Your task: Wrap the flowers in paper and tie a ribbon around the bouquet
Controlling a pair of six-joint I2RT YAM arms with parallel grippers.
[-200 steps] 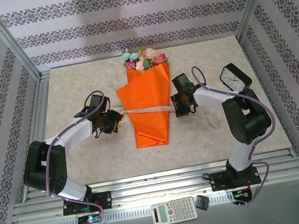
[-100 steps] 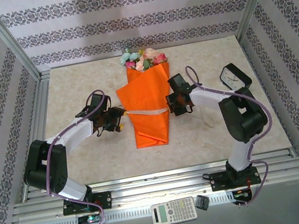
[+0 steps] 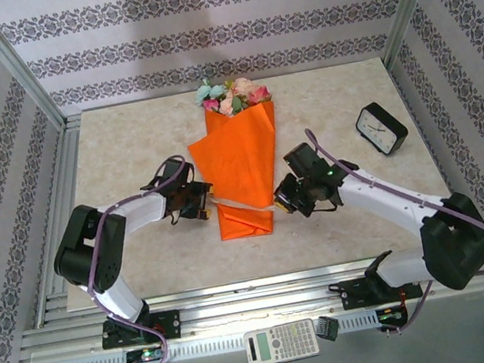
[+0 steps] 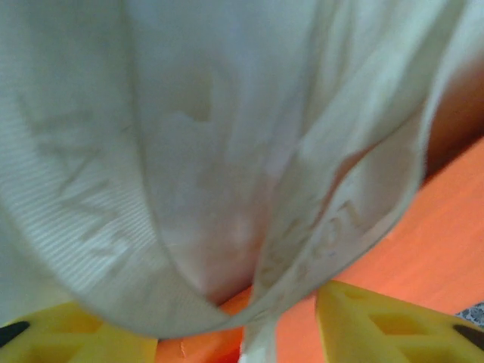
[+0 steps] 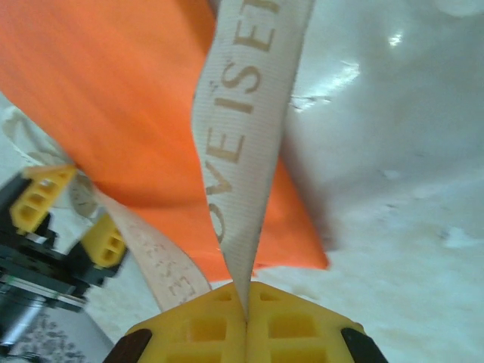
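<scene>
The bouquet (image 3: 240, 159) lies mid-counter (image 3: 126, 145), flowers (image 3: 230, 94) at 12 o'clock and tip at 6, with the ribbon (image 5: 242, 128) crossing its narrow end. The right fingers (image 5: 197, 325), at the bouquet's 4 o'clock, are clenched on one ribbon strand, while the left fingers (image 4: 386, 329), at its 8 o'clock, stand parted with ribbon drooping loosely between them. Close to the left wrist lens the ribbon blurs, covering most of that view, its lettering unreadable and its ends cut off.

Centre: blocked lengthwise by the bouquet (image 3: 240, 159).
Narrow end: hemmed in by left gripper (image 3: 197, 201), right gripper (image 3: 283, 199) and the ribbon (image 3: 246, 206) strung between.
Far right: occupied by clock (image 3: 381, 128).
Far left: table (image 3: 126, 145) passable.
</scene>
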